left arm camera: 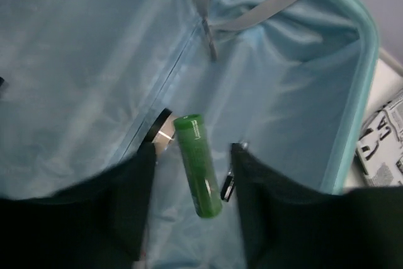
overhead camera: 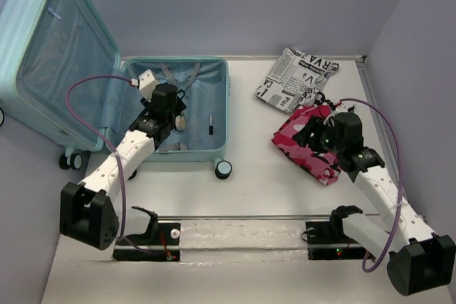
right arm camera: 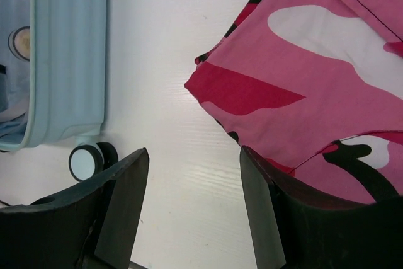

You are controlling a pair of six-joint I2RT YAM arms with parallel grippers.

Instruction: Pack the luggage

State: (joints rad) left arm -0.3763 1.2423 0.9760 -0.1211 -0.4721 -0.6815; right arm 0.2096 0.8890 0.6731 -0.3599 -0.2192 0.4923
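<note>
Luggage (overhead camera: 203,97) lies open at back-left of the worktop (overhead camera: 249,190), lid propped up on the left, aqua lining and grey straps (left arm camera: 252,14) showing. Only readable writing is on the newspaper-print cloth (overhead camera: 298,80) at back right: big letters "RVA" and "Va", the rest too small. Inside the luggage base: a green tube (left arm camera: 198,168) in the air above the lining and a small black stick (overhead camera: 211,124) on it. Left gripper (left arm camera: 192,155) is over the base with jaws wide apart; the tube sits between its fingers with a gap each side, clear of the lining. Right gripper (right arm camera: 193,155) is also spread wide and holds nothing, above the worktop at the edge of the pink camo cloth (right arm camera: 315,61), which lies just beside the print cloth. A caster wheel (right arm camera: 85,162) shows at the luggage's near corner.
</note>
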